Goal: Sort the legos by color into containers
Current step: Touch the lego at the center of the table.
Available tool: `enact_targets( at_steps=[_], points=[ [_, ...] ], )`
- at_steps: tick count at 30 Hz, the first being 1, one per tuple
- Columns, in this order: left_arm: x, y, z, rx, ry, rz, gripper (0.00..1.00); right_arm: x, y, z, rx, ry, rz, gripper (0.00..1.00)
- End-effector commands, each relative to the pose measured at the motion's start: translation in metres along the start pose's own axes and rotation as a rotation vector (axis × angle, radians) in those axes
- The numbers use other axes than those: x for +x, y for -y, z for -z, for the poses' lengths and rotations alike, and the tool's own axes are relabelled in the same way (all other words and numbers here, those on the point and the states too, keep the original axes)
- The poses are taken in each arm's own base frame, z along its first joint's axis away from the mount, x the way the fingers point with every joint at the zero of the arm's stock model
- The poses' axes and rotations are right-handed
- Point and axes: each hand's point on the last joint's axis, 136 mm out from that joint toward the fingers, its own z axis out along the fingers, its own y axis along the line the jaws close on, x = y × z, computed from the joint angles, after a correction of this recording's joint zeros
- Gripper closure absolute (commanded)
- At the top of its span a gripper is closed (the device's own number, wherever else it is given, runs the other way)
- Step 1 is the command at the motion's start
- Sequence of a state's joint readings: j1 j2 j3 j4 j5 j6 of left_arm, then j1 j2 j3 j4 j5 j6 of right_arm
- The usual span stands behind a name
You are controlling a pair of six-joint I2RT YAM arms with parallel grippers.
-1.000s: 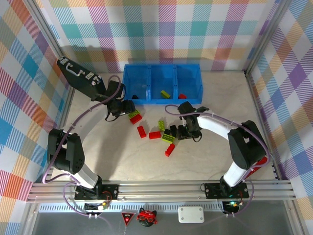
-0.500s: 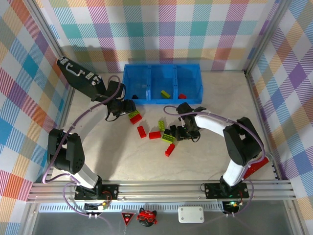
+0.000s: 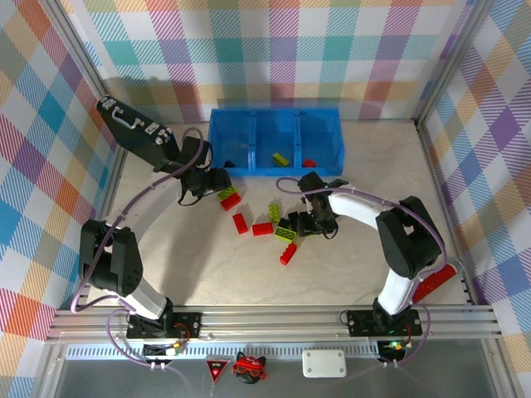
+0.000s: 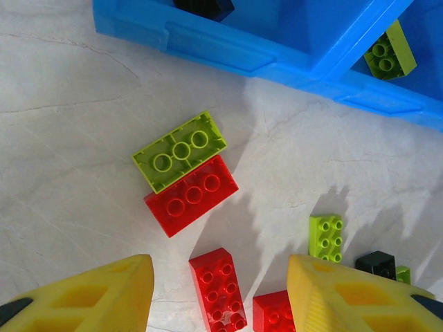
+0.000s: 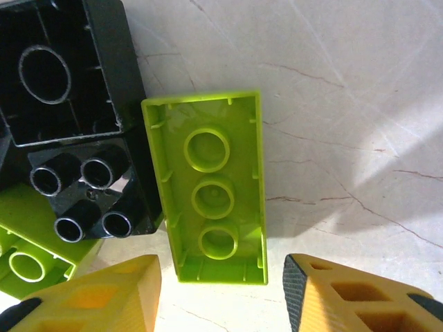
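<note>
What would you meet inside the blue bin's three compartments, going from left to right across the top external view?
Black lego → lime green lego → red lego

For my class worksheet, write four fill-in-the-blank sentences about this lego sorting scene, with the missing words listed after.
1. The blue tray has ___ compartments.
2. The brick in its middle compartment is ___.
3. In the left wrist view, the longest lime brick touches a neighbour coloured ___.
4. In the right wrist view, the large lime brick lies with its studs facing ___.

Missing words: three; lime green; red; down.
</note>
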State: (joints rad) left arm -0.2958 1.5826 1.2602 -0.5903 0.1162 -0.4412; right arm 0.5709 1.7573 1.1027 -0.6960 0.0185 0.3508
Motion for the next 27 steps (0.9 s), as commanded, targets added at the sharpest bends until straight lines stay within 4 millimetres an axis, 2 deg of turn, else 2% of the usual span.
enact_targets(
  at_steps=[1, 23, 27],
  points=[
    [-0.011, 0.012, 0.014, 0.049, 0.04, 0.008, 0.47, -0.004, -0.001, -0.001, 0.011, -0.002, 0.018, 0.5],
    [-0.01, 0.014, 0.021, 0.06, 0.043, 0.014, 0.47, -0.002, 0.005, 0.0, 0.039, -0.002, -0.006, 0.61],
    [-0.011, 0.014, 0.023, 0.055, 0.047, 0.015, 0.47, 0.0, 0.012, 0.001, 0.074, -0.011, -0.047, 0.62]
  ],
)
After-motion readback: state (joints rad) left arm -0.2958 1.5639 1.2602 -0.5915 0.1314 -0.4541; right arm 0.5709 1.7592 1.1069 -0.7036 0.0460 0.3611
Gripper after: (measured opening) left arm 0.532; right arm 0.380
